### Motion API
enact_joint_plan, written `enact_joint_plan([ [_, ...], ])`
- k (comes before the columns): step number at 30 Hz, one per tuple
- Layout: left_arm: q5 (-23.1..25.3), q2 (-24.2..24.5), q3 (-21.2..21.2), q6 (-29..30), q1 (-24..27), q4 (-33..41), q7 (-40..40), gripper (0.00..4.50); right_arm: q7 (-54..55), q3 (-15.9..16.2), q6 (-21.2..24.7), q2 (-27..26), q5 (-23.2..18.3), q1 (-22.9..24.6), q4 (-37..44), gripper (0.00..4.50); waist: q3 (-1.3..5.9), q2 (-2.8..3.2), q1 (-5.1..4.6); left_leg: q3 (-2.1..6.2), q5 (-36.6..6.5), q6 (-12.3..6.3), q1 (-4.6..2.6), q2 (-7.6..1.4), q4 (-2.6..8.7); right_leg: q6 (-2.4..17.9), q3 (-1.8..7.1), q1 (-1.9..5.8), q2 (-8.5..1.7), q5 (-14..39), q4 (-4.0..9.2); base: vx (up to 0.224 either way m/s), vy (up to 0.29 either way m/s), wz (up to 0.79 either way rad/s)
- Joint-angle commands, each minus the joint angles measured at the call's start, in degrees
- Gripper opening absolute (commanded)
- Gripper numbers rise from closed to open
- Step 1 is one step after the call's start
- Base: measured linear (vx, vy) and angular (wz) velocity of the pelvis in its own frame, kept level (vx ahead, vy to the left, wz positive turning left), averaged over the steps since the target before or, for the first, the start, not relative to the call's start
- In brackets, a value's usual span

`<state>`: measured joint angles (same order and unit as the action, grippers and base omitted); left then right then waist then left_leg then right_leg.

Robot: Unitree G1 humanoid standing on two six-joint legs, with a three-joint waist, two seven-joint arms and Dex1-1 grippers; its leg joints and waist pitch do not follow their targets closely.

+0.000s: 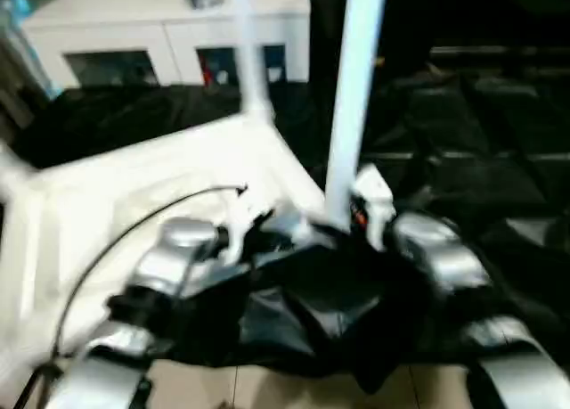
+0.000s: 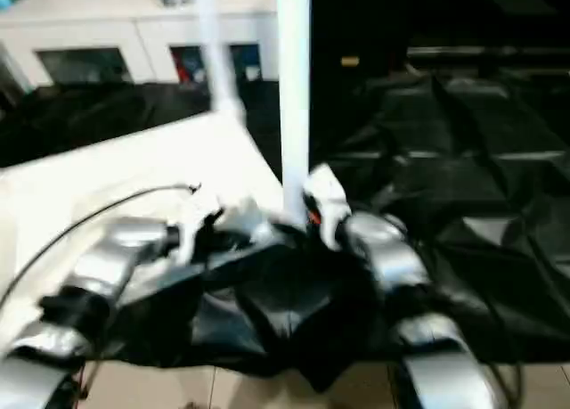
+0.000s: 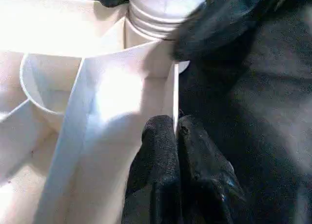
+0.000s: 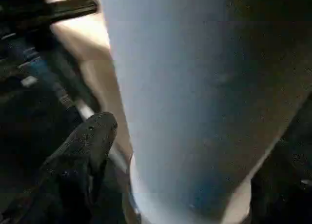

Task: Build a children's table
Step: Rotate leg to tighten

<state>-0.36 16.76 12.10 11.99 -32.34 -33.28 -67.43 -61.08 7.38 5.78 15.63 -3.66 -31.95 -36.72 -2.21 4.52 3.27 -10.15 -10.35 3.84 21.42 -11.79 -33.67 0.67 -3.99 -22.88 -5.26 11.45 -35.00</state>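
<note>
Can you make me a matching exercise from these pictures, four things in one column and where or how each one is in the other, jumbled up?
Things
1. White plastic rectangular table top
2. Near white tubular leg
3. Left tool
4. White glass-door cabinet

States
A. Stands upright in the near corner socket
B. Stands at the back, behind the black-draped work table
C. Lies underside up, ribs showing
D. Shut on the thin side wall of the top

Pairs: 1-C, 2-A, 3-D, 4-B
</note>
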Motion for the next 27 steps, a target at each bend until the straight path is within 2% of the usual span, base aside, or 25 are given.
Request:
enact_joint_plan([
  [1,-1.5,-1.3,1.8,-2.2,-1.6,1.4,-1.6,0.0,-8.6,6.6,2.0,-1.5,-2.2,1.4,3.8,3.85,3.19,-0.77,0.05,0.01,-12.4,-5.08,-0.58,-1.18,3.65,14.4,1.95,3.08,-2.52,7.9,4.24,0.0,0.0,0.0],
  [3,-1.4,-1.0,1.8,-2.4,-1.8,1.0,-2.0,0.0,-9.9,7.0,2.8,-1.1,-2.5,1.8,4.7,3.6,3.18,-0.73,0.14,0.08,-12.8,-4.39,-0.61,-1.24,3.84,13.8,1.99,3.08,-2.5,9.7,4.32,0.0,0.0,0.0],
  [4,-1.4,-0.8,1.9,-2.5,-1.9,0.8,-2.4,0.0,-10.7,7.2,3.4,-0.9,-2.8,2.1,5.5,3.51,3.24,-1.34,0.06,0.02,-12.3,-4.2,-0.57,-1.27,3.82,13.7,2.07,3.03,-2.5,9.3,4.31,0.0,0.0,0.0],
  [5,-1.4,-0.7,1.9,-2.6,-2.0,0.8,-2.5,0.0,-11.0,7.3,3.6,-0.8,-2.9,2.3,5.8,3.43,3.35,-1.07,0.28,0.04,-11.3,-4.27,-0.58,-1.22,3.7,13.8,2.11,3.06,-2.6,8.5,4.14,0.0,0.0,0.0],
  [6,-1.5,-0.5,1.9,-2.7,-2.1,0.6,-2.9,0.0,-11.6,7.5,4.2,-0.6,-3.0,2.5,6.4,3.43,3.33,-1.22,0.27,0.02,-10.9,-4.35,-0.52,-1.23,3.68,13.9,2.12,3.02,-2.61,8.1,4.1,0.0,0.0,0.0],
  [8,-1.4,-0.3,1.7,-3.0,-2.3,0.2,-3.3,0.0,-11.9,7.6,4.6,-0.9,-2.5,2.7,6.8,3.15,3.42,-1.15,0.38,0.03,-9.7,-4.59,-0.41,-1.14,3.58,13.9,2.1,3.11,-2.61,6.9,3.96,0.0,0.0,0.0],
  [9,-1.4,-0.3,1.5,-3.0,-2.3,0.2,-3.2,0.0,-11.4,7.6,4.9,-1.3,-2.2,2.7,6.8,3.15,3.46,-1.03,0.38,0.04,-9.2,-4.71,-0.44,-1.15,3.54,14.0,2.06,3.06,-2.62,6.3,3.88,0.0,0.0,0.0],
  [13,-1.4,-0.8,1.2,-2.5,-2.0,0.6,-2.1,0.0,-8.8,7.0,5.0,-2.4,-2.0,2.8,6.7,2.84,3.31,-0.91,0.38,0.06,-10.3,-4.26,-0.47,-1.16,3.69,13.8,2.0,3.0,-2.62,8.0,4.1,0.0,0.0,0.0],
  [16,-1.3,-1.7,0.7,-1.6,-1.9,0.8,0.1,0.0,-3.4,5.4,4.5,-4.2,-1.2,2.5,4.9,2.72,3.16,-0.9,0.15,0.12,-11.3,-3.3,-0.46,-1.12,3.89,13.3,2.05,2.91,-2.66,9.8,4.27,0.0,0.0,0.0],
  [17,-1.1,-2.8,-0.1,-0.5,-2.0,0.9,3.0,0.0,3.5,3.5,3.7,-6.2,0.2,1.5,1.8,2.69,3.15,-0.73,0.11,0.15,-12.4,-2.84,-0.59,-1.06,3.96,12.9,2.0,2.92,-2.65,11.5,4.42,0.0,0.0,0.0],
  [18,-1.0,-3.2,-0.4,-0.1,-2.1,0.9,4.2,0.0,6.3,2.7,3.4,-7.0,0.7,1.0,0.6,2.68,3.0,-0.67,-0.22,0.07,-13.0,-2.33,-0.54,-1.18,4.05,13.0,2.17,2.63,-2.79,12.1,4.42,0.0,0.0,0.0],
  [19,-0.8,-3.9,-0.8,0.5,-2.2,1.0,6.0,0.0,10.5,1.6,3.1,-8.2,1.3,0.3,-1.5,2.68,2.84,-0.68,-0.67,0.38,-14.4,-1.04,-0.48,-0.99,4.33,12.4,2.02,2.8,-2.83,14.8,4.64,0.0,0.0,0.0],
  [21,-0.8,-6.2,-2.2,1.9,-2.4,1.0,10.9,0.0,19.4,-1.5,3.0,-11.0,1.2,-1.6,-5.8,2.67,2.78,-0.52,-1.23,0.41,-15.8,-0.33,-0.74,-0.9,4.41,11.7,2.11,2.65,-2.75,16.9,4.93,0.0,0.0,0.0],
  [23,-0.9,-7.8,-2.8,3.0,-2.4,1.3,13.8,0.0,24.4,-3.8,3.9,-12.8,0.2,-3.1,-8.4,2.67,3.01,-0.41,-1.61,0.47,-15.5,-0.23,-0.79,-0.82,4.34,11.7,2.08,2.74,-2.68,16.0,4.98,0.0,0.0,0.0],
  [26,-0.2,-10.0,-2.9,4.4,-2.1,2.1,17.6,0.0,29.7,-5.4,3.9,-15.1,-0.3,-5.1,-11.5,2.67,3.41,-0.47,-1.78,0.25,-10.9,-1.98,-0.46,-0.7,3.89,13.5,2.09,2.99,-2.48,7.4,4.37,0.0,0.0,0.0],
  [27,-0.1,-10.4,-2.9,4.7,-2.0,2.2,18.6,0.0,30.5,-5.6,3.6,-15.5,0.0,-5.4,-12.1,2.67,3.49,-0.5,-1.62,0.18,-10.5,-2.37,-0.51,-0.65,3.77,13.6,2.02,3.04,-2.43,6.6,4.34,0.0,0.0,0.0],
])
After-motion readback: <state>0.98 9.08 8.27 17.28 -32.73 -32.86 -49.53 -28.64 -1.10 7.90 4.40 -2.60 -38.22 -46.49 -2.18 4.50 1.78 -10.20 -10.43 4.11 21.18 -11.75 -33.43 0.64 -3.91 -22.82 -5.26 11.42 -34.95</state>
